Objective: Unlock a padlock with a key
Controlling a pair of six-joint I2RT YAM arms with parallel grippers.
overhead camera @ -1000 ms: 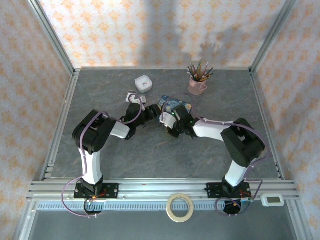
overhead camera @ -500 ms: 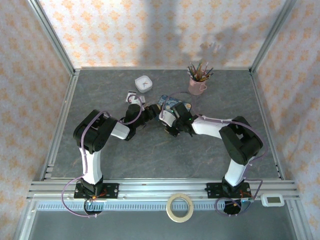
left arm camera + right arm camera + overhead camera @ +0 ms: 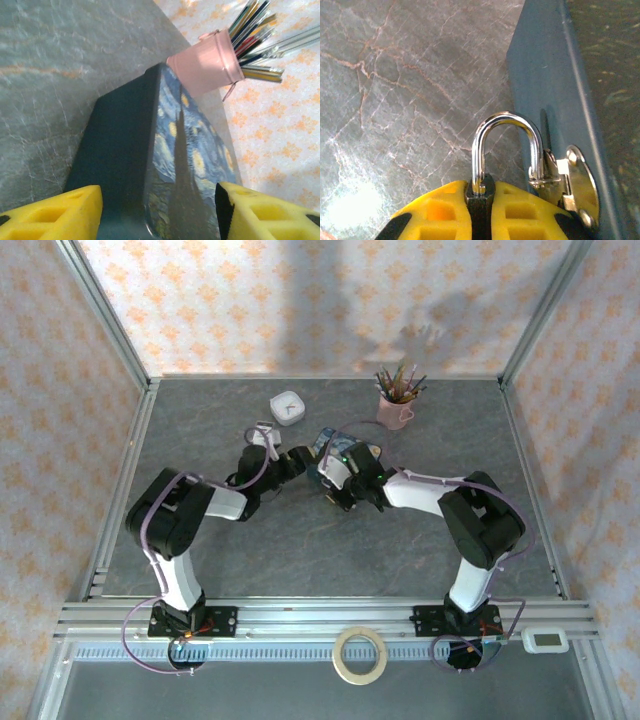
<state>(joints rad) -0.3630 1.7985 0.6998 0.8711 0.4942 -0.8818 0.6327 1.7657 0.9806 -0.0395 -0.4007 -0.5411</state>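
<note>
The dark padlock is pinched between my right gripper's yellow fingers. Its chrome shackle loops upward; the left leg enters the body, and the right leg ends beside the body at the metal hasp of the blue painted box. In the top view the right gripper sits at the box's near side. My left gripper is open, its yellow fingers on either side of the box without touching it. The key is hidden.
A pink cup of pencils stands behind the box. A small white clock and a white-and-black card lie at the back left, close to the left arm. A tape roll rests on the front rail.
The left arm has swung its elbow outward to the left and moved its gripper slightly left at the box's left end. The right gripper has kept its hold on the padlock.
</note>
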